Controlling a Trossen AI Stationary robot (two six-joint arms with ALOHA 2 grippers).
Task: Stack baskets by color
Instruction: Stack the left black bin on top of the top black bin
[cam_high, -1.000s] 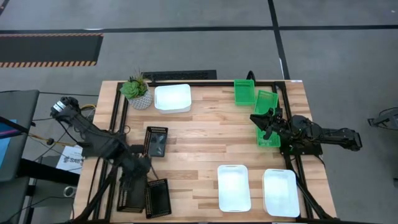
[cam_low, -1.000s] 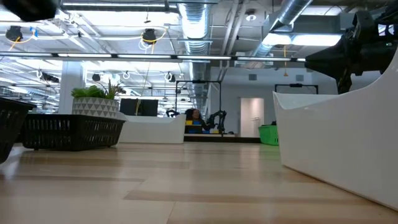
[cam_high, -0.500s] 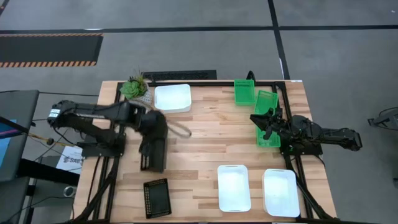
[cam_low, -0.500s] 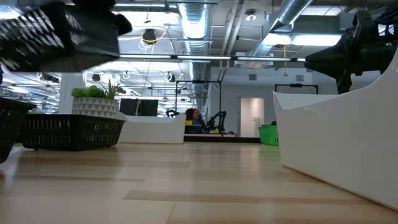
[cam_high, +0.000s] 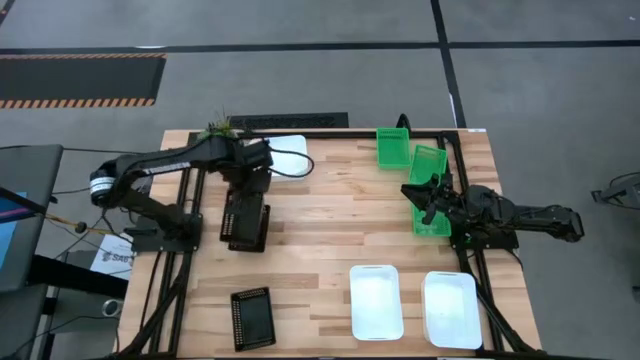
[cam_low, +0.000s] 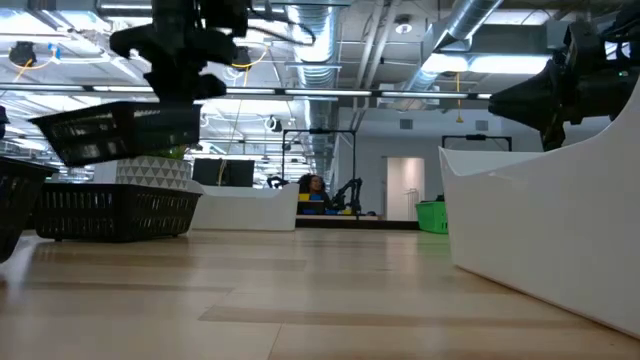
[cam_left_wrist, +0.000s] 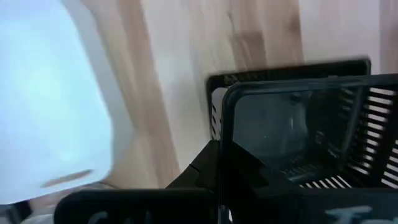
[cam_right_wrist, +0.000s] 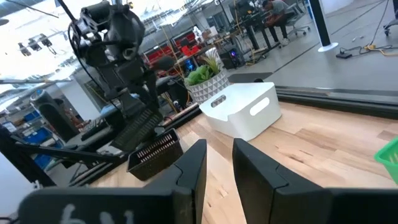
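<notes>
Black on black: carried basket hangs directly above its mate.
We see the left end effector (cam_high: 245, 185) pinching a black basket (cam_low: 115, 135), long axis matching the black basket on the desk (cam_low: 115, 212) beneath; the right end effector (cam_high: 432, 195) waits spread by the green baskets (cam_high: 428, 165).

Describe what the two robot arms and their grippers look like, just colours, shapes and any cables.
Both arms are dark, nearly black, built from jointed tubular segments. The left arm has a pale ring at its shoulder joint and a thin cable looping near its wrist. The right arm is chunky and all black. The right gripper has two flat, dark, blade-like fingers; the left gripper looks boxy and black.
</notes>
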